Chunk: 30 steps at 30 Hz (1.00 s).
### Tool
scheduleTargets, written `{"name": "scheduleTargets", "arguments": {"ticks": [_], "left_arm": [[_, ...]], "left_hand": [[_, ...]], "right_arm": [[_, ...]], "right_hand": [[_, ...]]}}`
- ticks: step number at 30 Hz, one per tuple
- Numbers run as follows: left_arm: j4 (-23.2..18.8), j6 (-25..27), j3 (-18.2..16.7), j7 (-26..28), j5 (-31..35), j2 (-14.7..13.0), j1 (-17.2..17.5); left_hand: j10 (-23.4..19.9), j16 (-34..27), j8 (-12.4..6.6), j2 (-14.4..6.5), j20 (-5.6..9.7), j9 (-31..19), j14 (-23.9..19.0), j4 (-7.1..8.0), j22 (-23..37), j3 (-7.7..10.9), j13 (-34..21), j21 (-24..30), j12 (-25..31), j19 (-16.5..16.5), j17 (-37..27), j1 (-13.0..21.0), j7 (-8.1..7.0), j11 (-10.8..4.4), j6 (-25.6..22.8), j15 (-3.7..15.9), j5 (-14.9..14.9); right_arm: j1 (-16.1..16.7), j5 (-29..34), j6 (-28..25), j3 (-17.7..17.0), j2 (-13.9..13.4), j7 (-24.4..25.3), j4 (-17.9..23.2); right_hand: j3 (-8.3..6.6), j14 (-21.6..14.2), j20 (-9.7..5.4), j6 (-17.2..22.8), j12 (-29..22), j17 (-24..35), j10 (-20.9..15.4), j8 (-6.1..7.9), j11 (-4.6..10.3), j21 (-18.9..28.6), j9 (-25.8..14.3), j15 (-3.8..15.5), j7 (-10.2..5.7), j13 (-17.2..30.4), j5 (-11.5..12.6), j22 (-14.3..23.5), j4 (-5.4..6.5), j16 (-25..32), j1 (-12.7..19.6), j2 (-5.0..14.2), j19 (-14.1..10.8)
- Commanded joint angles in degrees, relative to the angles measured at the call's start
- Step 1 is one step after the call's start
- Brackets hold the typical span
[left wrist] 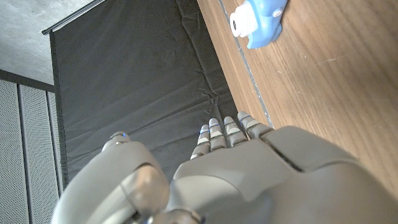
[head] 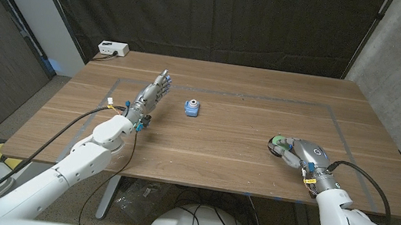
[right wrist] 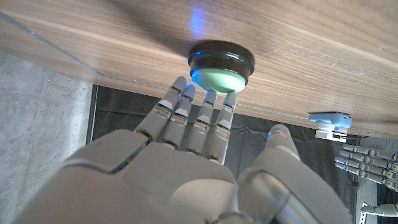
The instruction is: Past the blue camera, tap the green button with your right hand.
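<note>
Reaching with the right hand (right wrist: pixel 186 168), fingers extended and holding nothing, fingertips (right wrist: pixel 211 96) at the round green button in its black base (right wrist: pixel 221 63) near the wooden tabletop's (head: pixel 218 154) right side. Nearing the tap itself, judging by this; contact hard to confirm. Sitting mid-table, well apart: the small blue toy camera (head: pixel 192 108), with the left hand (head: pixel 148 96) beside it, open and idle.

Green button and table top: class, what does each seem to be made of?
Green button: apparently smooth, glossy plastic; its green cap sits in a shiny black ring. Table top: wood or wood-look laminate, matt brown with grain lines; which one cannot be told.
</note>
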State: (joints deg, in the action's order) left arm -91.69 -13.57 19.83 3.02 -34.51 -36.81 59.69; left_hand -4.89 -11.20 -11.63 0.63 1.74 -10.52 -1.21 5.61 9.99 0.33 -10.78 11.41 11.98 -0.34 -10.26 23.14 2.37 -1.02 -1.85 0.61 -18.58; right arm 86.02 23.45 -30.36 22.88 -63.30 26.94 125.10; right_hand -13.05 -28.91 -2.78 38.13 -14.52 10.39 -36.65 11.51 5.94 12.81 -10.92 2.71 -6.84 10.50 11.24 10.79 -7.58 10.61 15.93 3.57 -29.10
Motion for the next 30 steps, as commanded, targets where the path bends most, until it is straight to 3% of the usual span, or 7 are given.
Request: {"name": "scheduleTargets", "arguments": {"ticks": [1, 30], "left_arm": [[0.57, -0.17, 0.16, -0.71, -0.04, -0.11, -0.51], [2.95, -1.12, 0.25, -3.57, -0.75, -0.25, -2.19]], "left_hand": [[-0.27, 0.38, 0.19, 0.01, 0.25, -0.26, -0.13, 0.03, 0.31, -0.24, -0.16, -0.13, -0.19, -0.39, -0.27, 0.55, 0.11, -0.32, -0.52, 0.00, 0.18], [-0.19, 0.38, 0.22, -0.11, 0.21, -0.26, -0.12, 0.05, 0.32, -0.53, -0.16, -0.09, -0.25, -0.44, -0.27, 0.64, 0.10, -0.29, -0.51, 0.07, 0.22]], "right_arm": [[0.04, 0.44, -0.21, -0.62, 0.92, 0.68, 0.94], [-0.52, 3.72, -2.49, -0.02, 2.96, 1.44, 2.24]], "right_hand": [[-0.14, 0.57, -2.76, -0.97, 0.35, 0.18, 0.43, -0.36, 0.03, -0.27, -0.19, 3.30, -0.38, 0.17, -0.04, 0.18, 0.14, -0.08, 0.27, -0.37, 0.34], [-0.18, 1.19, -2.43, -1.78, 0.77, 0.20, 0.96, -0.42, 0.04, -0.59, -0.28, 3.08, -0.25, 0.24, 0.01, 0.18, 0.06, -0.12, 0.43, -0.49, 0.90]]}}
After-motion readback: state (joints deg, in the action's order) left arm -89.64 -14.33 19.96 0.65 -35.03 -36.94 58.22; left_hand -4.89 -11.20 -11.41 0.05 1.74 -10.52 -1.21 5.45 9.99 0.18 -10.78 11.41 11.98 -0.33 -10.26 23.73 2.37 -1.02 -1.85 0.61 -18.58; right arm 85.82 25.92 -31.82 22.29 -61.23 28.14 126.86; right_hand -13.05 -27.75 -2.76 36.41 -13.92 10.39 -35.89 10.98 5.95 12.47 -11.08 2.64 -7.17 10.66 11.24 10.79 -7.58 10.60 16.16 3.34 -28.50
